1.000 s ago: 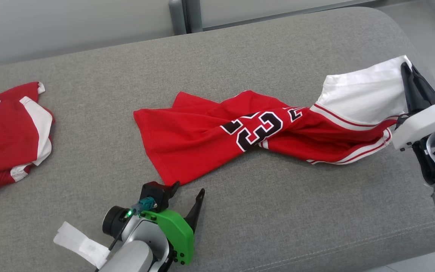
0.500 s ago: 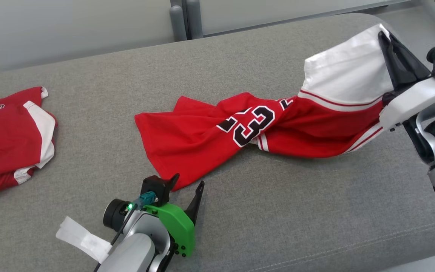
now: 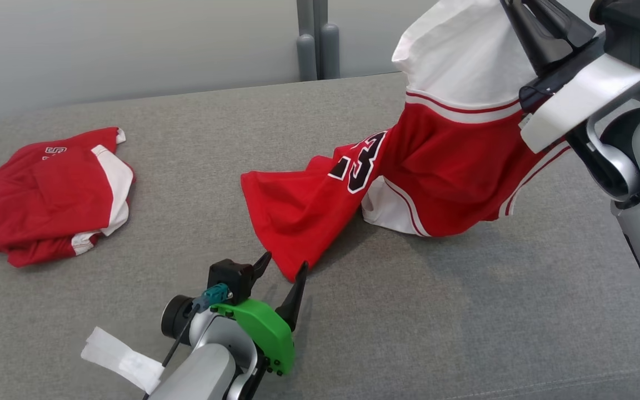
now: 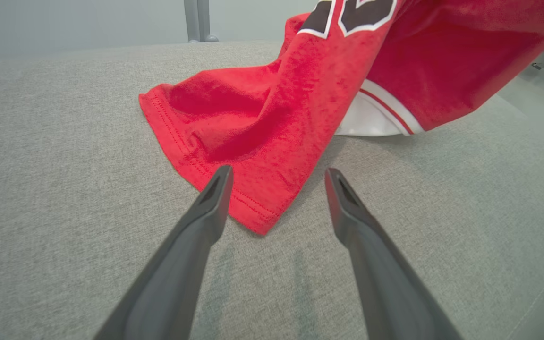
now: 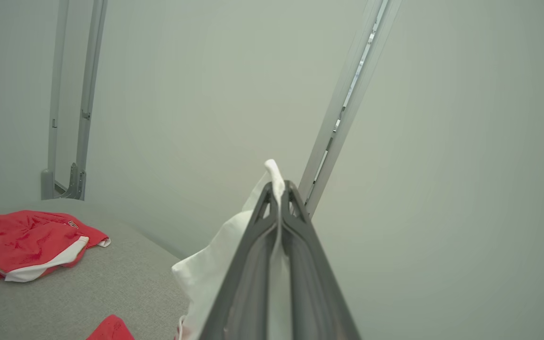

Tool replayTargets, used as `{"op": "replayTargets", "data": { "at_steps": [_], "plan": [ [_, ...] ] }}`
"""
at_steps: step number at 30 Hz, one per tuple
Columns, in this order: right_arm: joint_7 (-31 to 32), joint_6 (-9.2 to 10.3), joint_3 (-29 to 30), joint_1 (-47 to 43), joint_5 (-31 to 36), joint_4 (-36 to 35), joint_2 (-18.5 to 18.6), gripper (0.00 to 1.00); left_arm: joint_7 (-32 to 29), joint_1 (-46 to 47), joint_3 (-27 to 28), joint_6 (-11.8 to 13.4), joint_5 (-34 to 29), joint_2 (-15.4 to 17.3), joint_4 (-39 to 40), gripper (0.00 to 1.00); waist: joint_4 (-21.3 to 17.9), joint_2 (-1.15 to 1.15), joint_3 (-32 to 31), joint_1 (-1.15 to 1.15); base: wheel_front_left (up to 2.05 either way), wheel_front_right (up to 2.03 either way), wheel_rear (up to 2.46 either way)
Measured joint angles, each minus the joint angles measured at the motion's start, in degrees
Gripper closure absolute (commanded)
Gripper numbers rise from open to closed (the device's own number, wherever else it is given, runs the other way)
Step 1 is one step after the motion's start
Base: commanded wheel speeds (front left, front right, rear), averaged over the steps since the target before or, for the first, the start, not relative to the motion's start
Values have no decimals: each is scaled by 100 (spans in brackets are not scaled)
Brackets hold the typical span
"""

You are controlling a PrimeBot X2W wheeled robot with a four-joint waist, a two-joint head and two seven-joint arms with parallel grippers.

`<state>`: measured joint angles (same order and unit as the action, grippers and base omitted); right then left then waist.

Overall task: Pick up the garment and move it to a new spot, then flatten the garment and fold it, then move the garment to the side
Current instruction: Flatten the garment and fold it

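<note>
Right arm is up high at the right side, pale forearm bent at the wrist, right fingers (image 3: 536, 25) (image 5: 279, 189) pointing up and away from me. They are pressed together on the white top edge of the red-and-white fabric jersey (image 3: 442, 166) (image 4: 272, 108) (image 5: 215, 264), and a small tuft of white cloth pokes out past the tips.

The jersey hangs down and to the left from those fingers: white panel on top, then the red body with a black 23, twisted. Its lower red end lies on the grey woven-fabric tabletop (image 3: 464, 311) (image 4: 64, 141) (image 5: 88, 293).

Left arm is low, coming in from the bottom edge, with a green plastic wrist cover (image 3: 261, 333) and a white paper tag (image 3: 120, 358) on it. Left fingers (image 3: 299, 278) (image 4: 215, 198) are spread wide, holding nothing, and point forward close over the tabletop. The jersey's stitched red hem corner sits in the gap between the two tips, nearer the left one. I cannot tell if either tip touches the cloth.

A crumpled red-and-white garment (image 3: 48, 194) (image 5: 26, 245) lies well off to the left of the left fingers, apart from the jersey.
</note>
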<state>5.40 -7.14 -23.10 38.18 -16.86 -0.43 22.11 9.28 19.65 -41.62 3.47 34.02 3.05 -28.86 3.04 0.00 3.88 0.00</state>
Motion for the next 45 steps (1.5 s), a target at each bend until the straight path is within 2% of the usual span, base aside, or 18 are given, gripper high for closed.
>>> {"op": "replayTargets", "data": {
  "at_steps": [11,15,18,20,23,26,30,36,45],
  "plan": [
    [733,0,-445,343,-1127,-716,-35,100,55,-139,-76,-1,111,-14,-38,0,516,0,-315,0,0,0,0],
    [981,0,-310,497,-1479,-826,-79,100,94,-186,-70,-1,134,-14,-40,0,682,0,-428,0,0,0,0],
    [1138,0,29,639,-1673,-798,-60,100,97,-209,-65,0,164,-14,-37,0,771,0,-506,0,0,0,0],
    [1303,42,339,766,-1820,-575,-12,100,144,-211,-40,9,170,-13,-30,0,826,0,-563,0,0,0,0],
    [1556,211,538,758,-1852,-152,185,100,144,-211,-27,11,170,-13,-15,0,845,0,-580,0,0,0,0],
    [1763,348,615,528,-1852,293,398,100,145,-211,-29,14,170,-14,7,0,850,0,-564,0,0,0,0],
    [2031,439,548,-98,-1807,750,625,100,145,-210,-35,36,170,-14,88,0,857,0,-491,0,0,0,0],
    [1985,573,644,-430,-1737,1037,753,100,144,-207,-60,63,170,-15,160,0,863,0,-299,0,0,0,0],
    [1593,572,657,-756,-1735,1144,659,100,136,-202,-115,56,169,-15,265,0,706,0,-79,0,0,0,0]
  ]
}}
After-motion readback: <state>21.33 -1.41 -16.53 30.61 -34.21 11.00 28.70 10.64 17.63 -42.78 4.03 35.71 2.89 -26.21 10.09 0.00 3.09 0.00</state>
